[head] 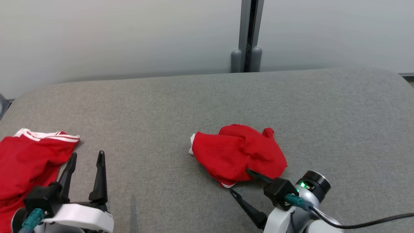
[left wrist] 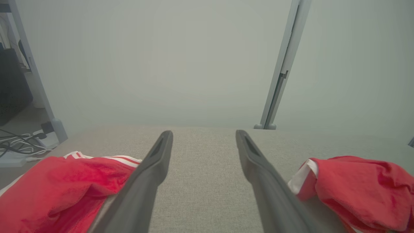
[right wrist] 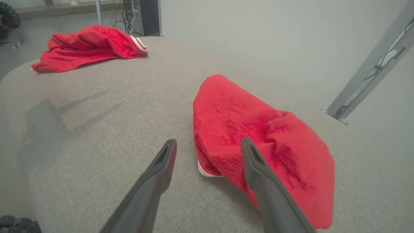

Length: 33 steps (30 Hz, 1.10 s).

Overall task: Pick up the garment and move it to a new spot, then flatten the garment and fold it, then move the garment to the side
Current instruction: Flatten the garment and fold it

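The garment (head: 239,155) is a crumpled red heap with a bit of white trim, lying in the middle of the grey padded table (head: 207,97). My right gripper (head: 239,181) is open at its near edge; one finger reaches over the cloth, the other hovers over bare table beside it. In the right wrist view the garment (right wrist: 258,136) lies just beyond and under the right-hand finger of that gripper (right wrist: 209,142). My left gripper (head: 87,154) stands open and holds nothing at the lower left. Its wrist view shows the gripper (left wrist: 203,132) over bare table, with the garment (left wrist: 359,187) off to the right.
A second red garment with white stripes (head: 29,158) lies at the table's left edge, just left of my left gripper; I also see this striped garment (left wrist: 61,187) (right wrist: 87,45) from both wrists. A pale wall and a grey post (head: 247,35) stand behind the table.
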Motion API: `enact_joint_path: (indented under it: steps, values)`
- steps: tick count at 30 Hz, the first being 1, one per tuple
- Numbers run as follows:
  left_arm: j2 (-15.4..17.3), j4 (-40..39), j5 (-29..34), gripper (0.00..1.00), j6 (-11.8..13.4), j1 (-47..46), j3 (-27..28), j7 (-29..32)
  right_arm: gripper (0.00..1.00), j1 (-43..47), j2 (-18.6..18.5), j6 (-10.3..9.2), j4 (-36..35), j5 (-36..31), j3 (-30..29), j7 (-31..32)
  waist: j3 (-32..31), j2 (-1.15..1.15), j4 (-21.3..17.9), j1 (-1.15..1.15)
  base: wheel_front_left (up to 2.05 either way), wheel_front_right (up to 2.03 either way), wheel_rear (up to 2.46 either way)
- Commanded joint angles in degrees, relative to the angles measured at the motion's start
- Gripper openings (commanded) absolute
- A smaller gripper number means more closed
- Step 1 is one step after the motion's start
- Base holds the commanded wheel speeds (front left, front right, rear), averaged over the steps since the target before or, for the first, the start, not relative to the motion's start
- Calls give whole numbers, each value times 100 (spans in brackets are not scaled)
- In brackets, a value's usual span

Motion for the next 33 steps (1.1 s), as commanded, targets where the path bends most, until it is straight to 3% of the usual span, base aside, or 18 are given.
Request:
enact_joint_path:
  steps: [1,11,12,13,14,23,33]
  values:
    - [-37,51,40,100,-46,-173,-31,-48,100,-315,-103,-1,214,0,320,-9,140,0,103,0,0,0,0]
    - [-190,322,59,100,-199,-498,-52,-184,100,-1405,5,-1,1448,-211,1225,-124,530,0,199,0,0,0,0]
    - [-204,347,67,100,-211,-528,-47,-196,50,-1508,19,-1,1553,-251,1251,-136,566,0,203,0,0,0,0]
    - [-224,381,71,100,-220,-552,-52,-212,14,-1558,50,-1,1660,-226,1259,-169,584,0,208,0,0,0,0]
    - [-233,401,73,100,-240,-579,-47,-225,0,-1596,104,-1,1721,-172,1257,-226,610,0,207,0,0,0,0]
    - [-279,581,94,100,-319,-712,38,-291,0,-1726,275,-1,1476,437,939,-750,691,0,113,0,0,0,0]
    - [-210,643,107,100,-297,-628,167,-302,0,-1278,267,-1,-283,1911,56,-703,624,0,-146,0,0,0,0]
